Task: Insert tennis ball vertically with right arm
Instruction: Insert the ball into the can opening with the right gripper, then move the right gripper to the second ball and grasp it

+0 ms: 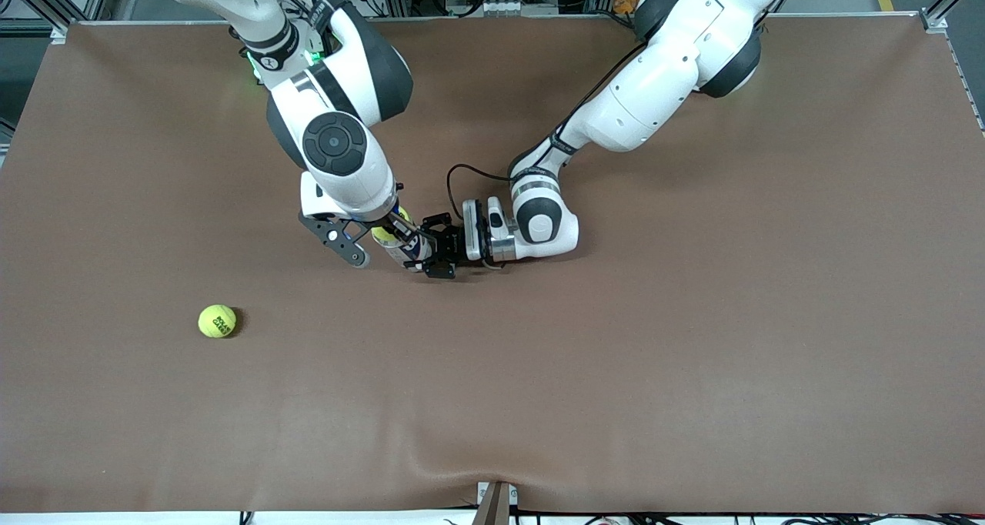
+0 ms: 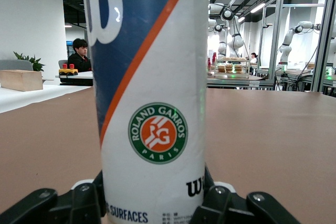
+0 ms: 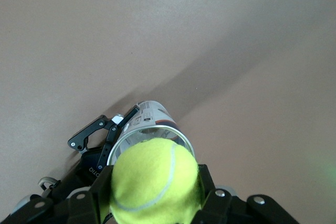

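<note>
Right gripper (image 1: 382, 238): pinching a tennis ball (image 3: 154, 181) from above, fingers pressed onto its sides, poised directly over the open mouth of the can (image 3: 148, 124) near the table's middle.
Held ball: partly hidden under the right wrist in the front view (image 1: 382, 232), just at the can's rim, not yet inside.
Left gripper (image 1: 432, 255): clamped low around the can (image 2: 152, 93), holding it upright on the brown table (image 1: 692, 356); fingers (image 2: 86, 203) hugging the can's base on both sides.
Can: standing vertical, blue-and-white with a Roland Garros badge, mouth apparently clear.
Second ball (image 1: 217, 321): loose on the table, well apart, toward the right arm's end and nearer the front camera.
Step in hand: lowering the ball into the can.
Doing it well: centre the ball over the rim, descend straight down, release only once seated in the mouth; keep the left grip firm.
Risk: an off-centre descent likely catching the rim and tipping the can.
</note>
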